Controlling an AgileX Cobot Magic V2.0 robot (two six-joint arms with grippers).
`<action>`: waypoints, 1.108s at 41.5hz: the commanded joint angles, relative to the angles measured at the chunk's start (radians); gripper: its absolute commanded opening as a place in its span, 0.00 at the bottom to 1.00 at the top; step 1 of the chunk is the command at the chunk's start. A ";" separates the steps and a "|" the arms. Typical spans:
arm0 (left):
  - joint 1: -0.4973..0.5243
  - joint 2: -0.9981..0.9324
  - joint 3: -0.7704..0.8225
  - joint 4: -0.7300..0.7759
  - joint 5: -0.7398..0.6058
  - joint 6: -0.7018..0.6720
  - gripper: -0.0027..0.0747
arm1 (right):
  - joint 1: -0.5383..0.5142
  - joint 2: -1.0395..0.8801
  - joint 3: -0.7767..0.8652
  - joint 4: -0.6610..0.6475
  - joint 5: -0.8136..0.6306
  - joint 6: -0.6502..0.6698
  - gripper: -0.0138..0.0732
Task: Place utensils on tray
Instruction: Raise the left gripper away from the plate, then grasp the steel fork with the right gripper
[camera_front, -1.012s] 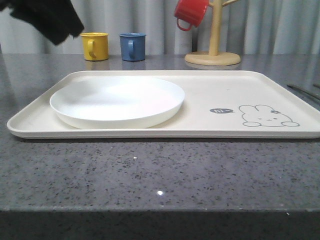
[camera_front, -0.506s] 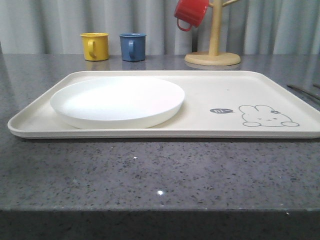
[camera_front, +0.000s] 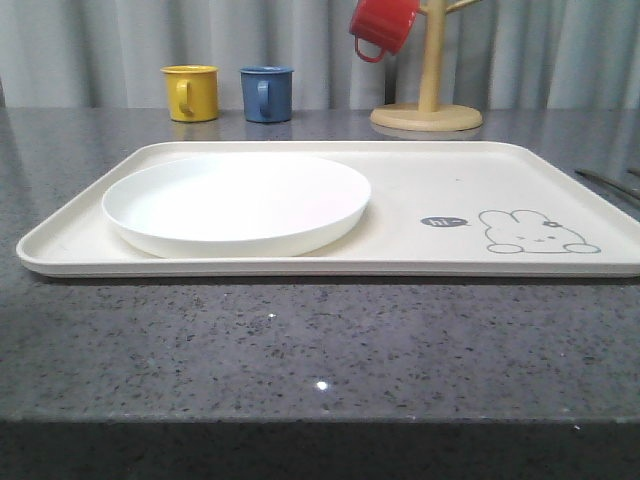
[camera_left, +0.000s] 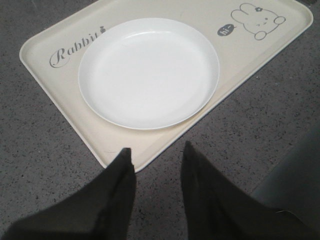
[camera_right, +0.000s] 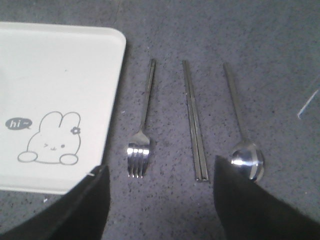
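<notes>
Now 1 fork (camera_right: 141, 125), 2 chopsticks (camera_right: 195, 122), 1 spoon (camera_right: 242, 130) beside 1 tray (camera_right: 60, 85); both tools, left (camera_left: 156, 155) part open, right (camera_right: 157, 172) fairly wide, empty.

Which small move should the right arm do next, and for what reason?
Probably lower the open right gripper toward the fork. The fork, chopsticks and spoon all lie on the counter beside the tray, none on it yet. The fork lies nearest the tray, roughly between the fingers.
</notes>
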 joint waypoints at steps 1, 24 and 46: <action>-0.008 -0.009 -0.024 -0.010 -0.077 -0.010 0.32 | 0.030 0.070 -0.108 -0.002 0.049 -0.028 0.71; -0.008 -0.007 -0.024 -0.010 -0.077 -0.010 0.32 | 0.087 0.599 -0.481 -0.009 0.318 -0.028 0.61; -0.008 -0.007 -0.024 -0.010 -0.077 -0.010 0.32 | 0.061 0.966 -0.640 -0.071 0.339 0.064 0.49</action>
